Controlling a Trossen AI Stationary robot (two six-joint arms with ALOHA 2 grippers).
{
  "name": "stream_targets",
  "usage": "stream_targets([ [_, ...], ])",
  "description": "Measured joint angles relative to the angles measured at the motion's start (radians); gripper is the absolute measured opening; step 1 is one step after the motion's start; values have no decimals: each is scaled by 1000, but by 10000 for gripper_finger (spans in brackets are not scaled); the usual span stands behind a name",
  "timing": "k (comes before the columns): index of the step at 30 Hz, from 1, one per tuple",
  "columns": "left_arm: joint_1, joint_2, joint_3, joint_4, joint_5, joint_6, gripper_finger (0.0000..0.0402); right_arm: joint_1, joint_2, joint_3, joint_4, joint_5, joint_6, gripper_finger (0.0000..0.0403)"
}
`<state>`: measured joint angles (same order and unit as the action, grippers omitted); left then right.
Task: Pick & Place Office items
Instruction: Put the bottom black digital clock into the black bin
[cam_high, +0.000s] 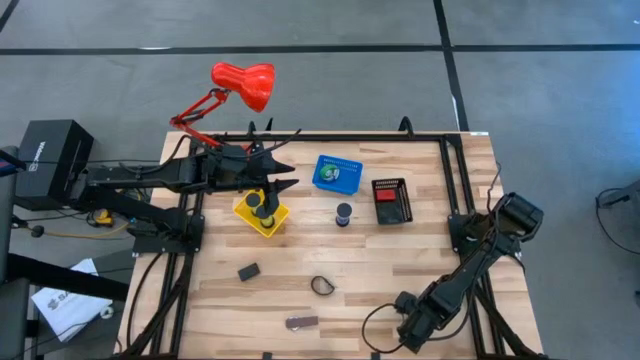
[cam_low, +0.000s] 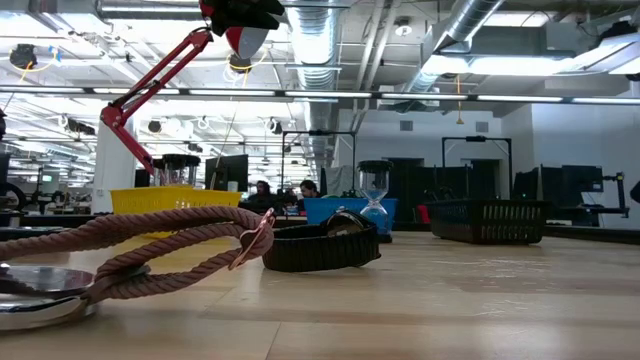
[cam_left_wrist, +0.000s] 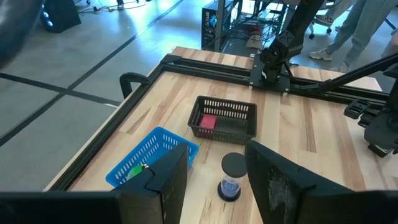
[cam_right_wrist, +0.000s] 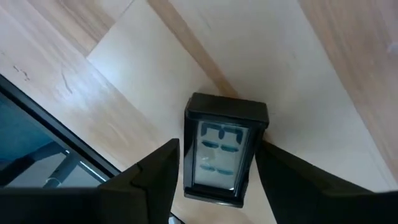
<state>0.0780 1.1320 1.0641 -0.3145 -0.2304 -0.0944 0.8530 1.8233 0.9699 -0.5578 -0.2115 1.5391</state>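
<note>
My left gripper (cam_high: 283, 176) hangs open above the yellow basket (cam_high: 275, 226), which holds black-capped hourglasses. My right gripper (cam_high: 410, 335) is low at the table's near edge, closing on a black block with a clear window (cam_right_wrist: 224, 149). A green piece (cam_high: 328, 175) lies in the blue basket (cam_high: 345, 163). A red block (cam_high: 386, 196) lies in the black basket (cam_high: 400, 212). A small black-capped hourglass (cam_high: 343, 214) stands between the baskets. A black block (cam_high: 248, 271), a black loop (cam_high: 321, 285) and a brownish bar (cam_high: 301, 322) lie flat on the wood. My right gripper has the windowed black block between its two fingers, one finger (cam_right_wrist: 158, 177) on each long side (cam_right_wrist: 188, 162). The fingers come from above, pointing down, and lie along the block. The block seems to rest on the table; I cannot tell if it is lifted.
A red desk lamp (cam_high: 243, 84) leans over the table's far left corner. A black rail frame (cam_high: 450, 170) borders the table. In the low view a pinkish braided cord (cam_low: 150, 245) lies nearest the camera. Bare wood (cam_high: 430, 260) stretches between the baskets and the near edge.
</note>
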Motion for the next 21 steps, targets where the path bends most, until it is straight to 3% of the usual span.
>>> stream_targets([
  [9, 0, 0, 0, 0, 0, 0, 153, -19, 10, 89, -61, 41, -304, 138],
  [16, 0, 0, -57, 9, 0, 0, 153, -77, 13, 203, -187, 138, -556, 138],
  [21, 0, 0, -117, 13, 0, -47, 153, -157, 12, 284, -389, 208, -717, 129],
])
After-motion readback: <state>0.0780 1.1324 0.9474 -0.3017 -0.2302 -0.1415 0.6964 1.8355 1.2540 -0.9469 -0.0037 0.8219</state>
